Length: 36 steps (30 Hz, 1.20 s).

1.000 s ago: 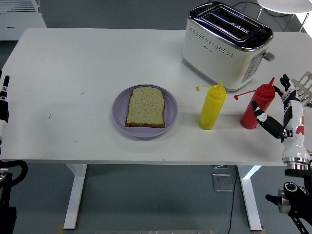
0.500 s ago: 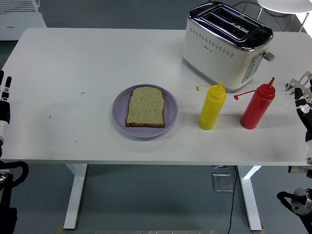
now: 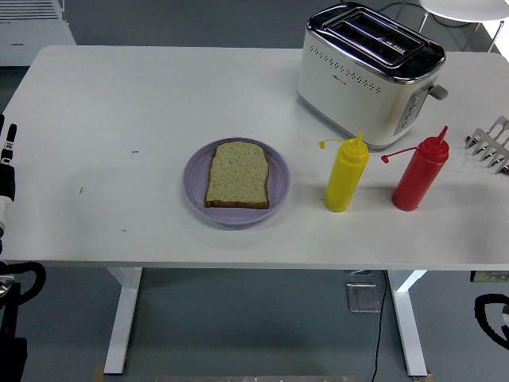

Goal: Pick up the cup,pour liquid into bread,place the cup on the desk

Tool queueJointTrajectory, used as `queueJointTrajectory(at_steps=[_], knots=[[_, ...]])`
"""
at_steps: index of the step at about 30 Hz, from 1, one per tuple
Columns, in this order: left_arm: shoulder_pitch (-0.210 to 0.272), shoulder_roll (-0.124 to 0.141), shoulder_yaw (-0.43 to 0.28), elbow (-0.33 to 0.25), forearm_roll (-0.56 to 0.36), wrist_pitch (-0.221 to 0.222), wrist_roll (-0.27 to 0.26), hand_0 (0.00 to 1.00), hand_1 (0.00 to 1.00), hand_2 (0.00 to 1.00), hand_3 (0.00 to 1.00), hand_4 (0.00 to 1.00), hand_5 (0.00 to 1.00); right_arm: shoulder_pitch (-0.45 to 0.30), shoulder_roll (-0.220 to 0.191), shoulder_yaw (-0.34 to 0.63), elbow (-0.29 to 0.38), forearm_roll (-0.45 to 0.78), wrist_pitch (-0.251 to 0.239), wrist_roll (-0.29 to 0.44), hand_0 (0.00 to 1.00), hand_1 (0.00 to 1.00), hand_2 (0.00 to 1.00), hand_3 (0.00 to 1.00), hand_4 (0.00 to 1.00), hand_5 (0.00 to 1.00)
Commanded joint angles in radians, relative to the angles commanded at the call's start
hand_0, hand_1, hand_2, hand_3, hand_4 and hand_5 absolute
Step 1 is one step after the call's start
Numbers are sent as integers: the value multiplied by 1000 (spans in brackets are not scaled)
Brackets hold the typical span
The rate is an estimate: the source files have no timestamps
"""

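A slice of bread (image 3: 238, 174) lies on a purple plate (image 3: 196, 191) in the middle of the white table. A yellow squeeze bottle (image 3: 346, 174) stands upright right of the plate. A red squeeze bottle (image 3: 420, 172) stands upright further right. This is the cup. My left hand (image 3: 6, 171) rests at the left edge, far from the plate. My right hand is out of view; only a black cable loop (image 3: 493, 318) shows at the lower right, below the table.
A white toaster (image 3: 372, 73) stands at the back right, behind the bottles. A metal rack (image 3: 491, 145) pokes in at the right edge. A white chair base (image 3: 465, 9) shows at the top right.
My right hand, beside the red bottle a second ago, has pulled back to the right and up and left the view. The bottles, plate and left hand have not moved.
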Motion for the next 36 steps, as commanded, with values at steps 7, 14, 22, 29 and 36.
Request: queueJointTrajectory(at_steps=[7,14,22,29,36], knots=[[-3,-1,0,-1,0,0,0,806,741,728,716,491,998,0,5,26,-24,52,27,-10,794,712,724,732,637,549],[-2,-1,-1,-1,0,0,0,806,742,728,717,491,998,0,5,34,-32,59,35,-16,791,696,708,719,630,549],[-1,-1,-2,-1,0,0,0,806,741,728,715,491,998,4,4,33,-31,63,39,-17,780,695,705,714,620,545],[0,-3,-1,-1,1,0,0,806,742,728,716,491,998,5,6,29,-34,74,40,-21,780,692,704,712,609,548],[5,-4,-4,-2,1,-1,0,806,741,728,716,491,998,2,7,26,-36,78,38,-21,778,689,700,708,591,540]])
